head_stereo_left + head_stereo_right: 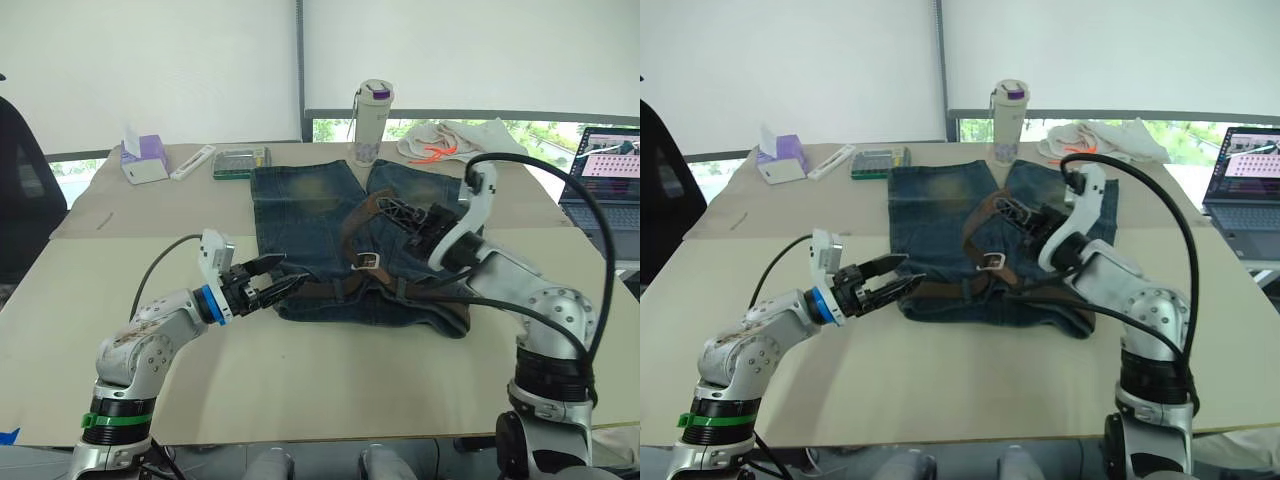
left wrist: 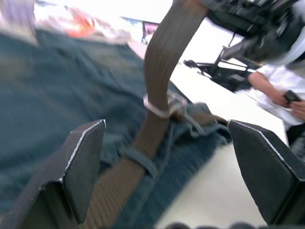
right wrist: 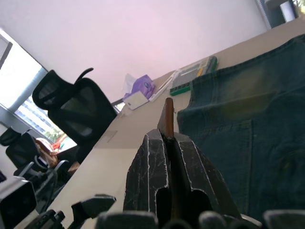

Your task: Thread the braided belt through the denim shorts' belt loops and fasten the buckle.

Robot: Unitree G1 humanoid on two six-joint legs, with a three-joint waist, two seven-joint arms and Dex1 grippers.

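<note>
So the denim shorts (image 1: 330, 240) lay flat in the middle of the bench (image 1: 300, 390), waistband on the near side and both legs pointing to the far side. The braided belt (image 1: 330, 290) ran left to right along that waistband, tucked under at least one of the belt loops (image 2: 138, 160) near the left end. From the buckle (image 1: 368, 261), around the middle of the waistband, the loose end of the strap curved up and away toward the far right, lifted off the denim.

The right gripper (image 1: 405, 215) sat over the right leg of the shorts, fingers (image 3: 152, 181) pinched together on that raised strap end, which poked out between them in the right wrist view. The left gripper (image 1: 268, 282) hovered just at the left end of the waistband, fingers (image 2: 83, 162) spread wide with nothing between them.

Off at the far edge were a tissue box (image 1: 145, 158), a bottle (image 1: 371, 122), and a white cloth (image 1: 455, 140)
</note>
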